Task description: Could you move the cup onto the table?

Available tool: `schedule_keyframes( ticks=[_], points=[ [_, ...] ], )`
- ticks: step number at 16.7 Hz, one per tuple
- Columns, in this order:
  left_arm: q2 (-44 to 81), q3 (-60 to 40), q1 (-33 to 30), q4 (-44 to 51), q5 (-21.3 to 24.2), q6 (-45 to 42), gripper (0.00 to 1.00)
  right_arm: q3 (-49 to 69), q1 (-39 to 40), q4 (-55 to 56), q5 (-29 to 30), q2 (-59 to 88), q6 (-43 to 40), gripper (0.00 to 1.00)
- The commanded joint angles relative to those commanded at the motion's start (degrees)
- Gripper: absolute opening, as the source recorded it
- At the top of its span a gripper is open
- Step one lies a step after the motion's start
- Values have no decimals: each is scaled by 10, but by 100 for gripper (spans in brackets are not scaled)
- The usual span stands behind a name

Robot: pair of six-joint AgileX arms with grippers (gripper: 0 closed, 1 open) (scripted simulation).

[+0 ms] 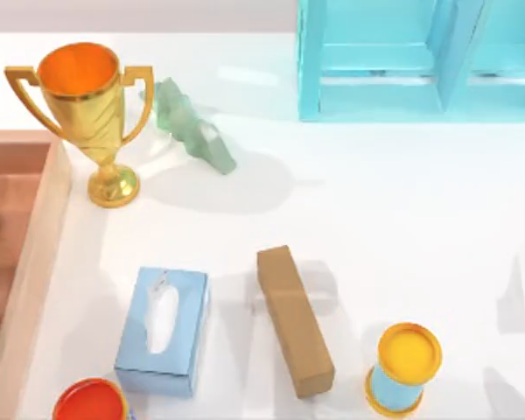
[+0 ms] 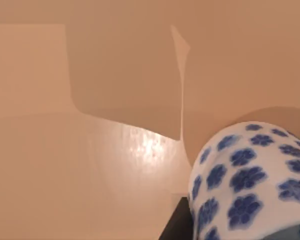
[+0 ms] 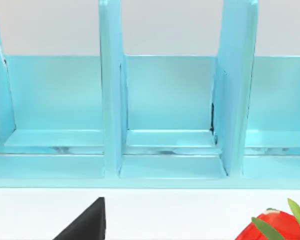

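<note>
Left gripper: close over the cup inside the brown wooden tray, going by the left wrist view. A dark finger edge sits right against the cup's side. Cannot tell whether the fingers are closed on it or merely alongside.

Cup: white with blue flower blotches, standing on or just above the tray floor, near an inside corner of the tray walls. Tray lies at the left edge of the table.

Right gripper: parked facing the light-blue rack at the table's far edge; one dark finger tip low in the right wrist view, spread not readable. A red fruit sits nearby.

Risks, as judged: the raised tray rim could catch the cup if it is carried out too low. Beyond the rim, the gold trophy and tissue box crowd the near landing ground; a hasty set-down could knock either. An off-centre grip may let the glazed cup slip.
</note>
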State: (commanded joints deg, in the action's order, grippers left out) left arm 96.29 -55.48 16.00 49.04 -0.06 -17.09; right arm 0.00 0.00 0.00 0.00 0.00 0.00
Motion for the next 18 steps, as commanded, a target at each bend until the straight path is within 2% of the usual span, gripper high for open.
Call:
schedule_keyframes(
  ticks=[6, 11, 14, 18],
  points=[
    [0, -6, 1, 0, 0, 5, 0, 0, 0, 0, 0, 0, 0, 100],
    [-25, -63, -12, 12, -5, 69, 0, 0, 0, 0, 0, 0, 0, 100],
    [-46, -105, -53, 61, -7, 125, 0, 0, 0, 0, 0, 0, 0, 100],
    [-71, -142, -144, 163, -5, 185, 0, 0, 0, 0, 0, 0, 0, 100]
  ],
)
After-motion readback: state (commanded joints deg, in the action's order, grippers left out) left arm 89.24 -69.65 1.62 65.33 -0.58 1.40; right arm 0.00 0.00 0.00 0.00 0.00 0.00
